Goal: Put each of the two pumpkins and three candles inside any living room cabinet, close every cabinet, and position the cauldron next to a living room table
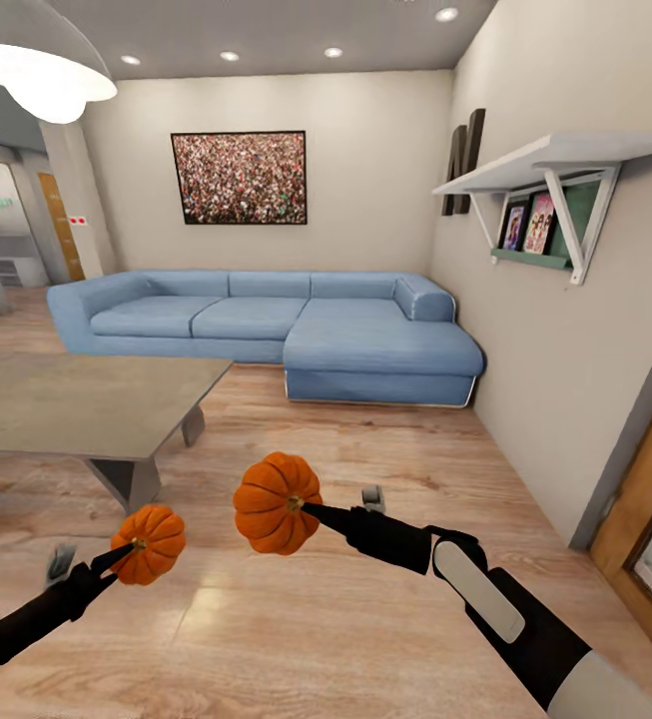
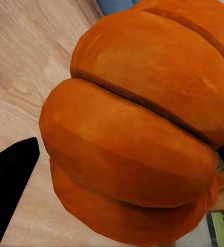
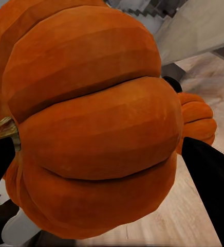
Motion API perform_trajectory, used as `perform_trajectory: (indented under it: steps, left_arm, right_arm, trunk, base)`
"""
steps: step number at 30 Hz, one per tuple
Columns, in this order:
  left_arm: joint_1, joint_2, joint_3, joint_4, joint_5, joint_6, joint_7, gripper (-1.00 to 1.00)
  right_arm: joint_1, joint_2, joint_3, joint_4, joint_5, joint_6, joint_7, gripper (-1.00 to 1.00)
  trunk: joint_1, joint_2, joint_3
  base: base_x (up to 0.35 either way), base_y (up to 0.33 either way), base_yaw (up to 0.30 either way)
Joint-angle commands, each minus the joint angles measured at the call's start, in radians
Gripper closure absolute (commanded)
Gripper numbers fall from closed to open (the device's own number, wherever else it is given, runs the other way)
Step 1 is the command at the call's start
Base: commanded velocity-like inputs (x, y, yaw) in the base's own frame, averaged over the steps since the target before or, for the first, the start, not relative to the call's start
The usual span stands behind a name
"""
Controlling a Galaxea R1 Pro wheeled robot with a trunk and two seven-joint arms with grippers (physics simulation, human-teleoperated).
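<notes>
Orange pumpkins: left gripper (image 1: pixel 126 549) pinches one (image 1: pixel 149 542) | right gripper (image 1: pixel 306 507) another (image 1: pixel 277 502) | fingertips in plain view

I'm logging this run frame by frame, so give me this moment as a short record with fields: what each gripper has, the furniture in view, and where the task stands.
left gripper: shut on the smaller-looking pumpkin, carried above the wooden floor
right gripper: shut on the other pumpkin, also in the air
coffee table: grey top, ahead on the robot's left
sofa: blue corner sofa against the far wall
wall shelf: on the right wall, with framed pictures beneath
task state: both pumpkins in hand, not yet in a cabinet
</notes>
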State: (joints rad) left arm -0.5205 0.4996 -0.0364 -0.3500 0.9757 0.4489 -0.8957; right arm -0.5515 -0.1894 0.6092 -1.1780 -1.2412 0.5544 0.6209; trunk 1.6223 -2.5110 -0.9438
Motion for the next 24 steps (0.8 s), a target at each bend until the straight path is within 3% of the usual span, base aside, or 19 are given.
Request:
perform_trajectory:
  steps: [1,24]
  left_arm:
    - [-0.001,0.000,-0.002,0.000,0.008,0.007,0.003,1.00]
    - [-0.001,0.000,-0.003,0.001,0.009,0.007,0.004,1.00]
  right_arm:
    - [-0.001,-0.001,0.001,0.000,-0.009,0.005,-0.001,1.00]
    - [-0.001,-0.001,0.003,0.000,-0.009,0.005,-0.021,1.00]
  trunk:
    - [0.000,0.000,0.000]
    - [0.000,0.000,0.025]
  base:
    - [-0.001,-0.001,0.214]
    - [-0.031,0.000,0.214]
